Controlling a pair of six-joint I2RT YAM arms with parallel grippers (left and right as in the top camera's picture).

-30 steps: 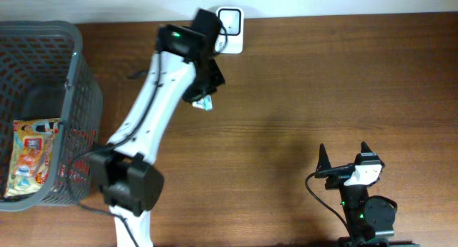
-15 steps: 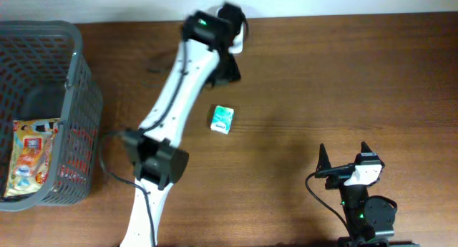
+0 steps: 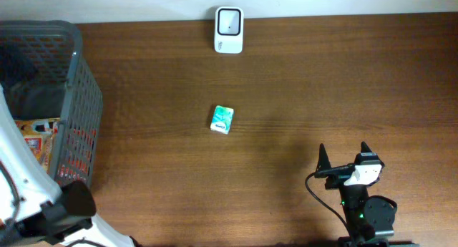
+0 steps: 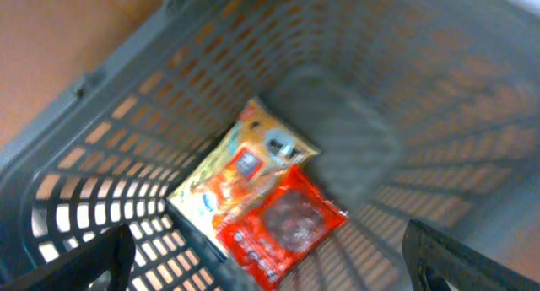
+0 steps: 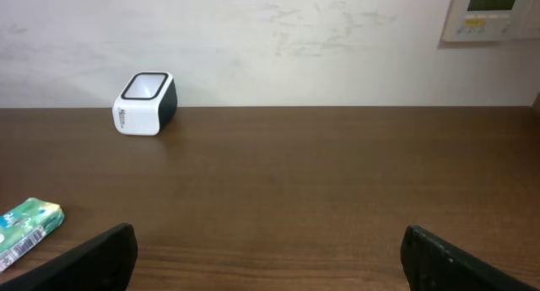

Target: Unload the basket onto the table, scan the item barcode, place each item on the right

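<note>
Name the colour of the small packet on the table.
The small packet is green and white, clearest in overhead view.

Wooden table [image 3: 322,82] with grey basket [image 3: 77,75], white scanner [image 3: 228,21], green packet [image 3: 222,119].

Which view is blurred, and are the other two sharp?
Left wrist view: motion blur smears the grey basket and the snack packets inside it. Overhead view: sharp, evenly lit; the small green packet is crisp, its print too small to read. Right wrist view: sharp, soft light, no glare on the white scanner.
</note>
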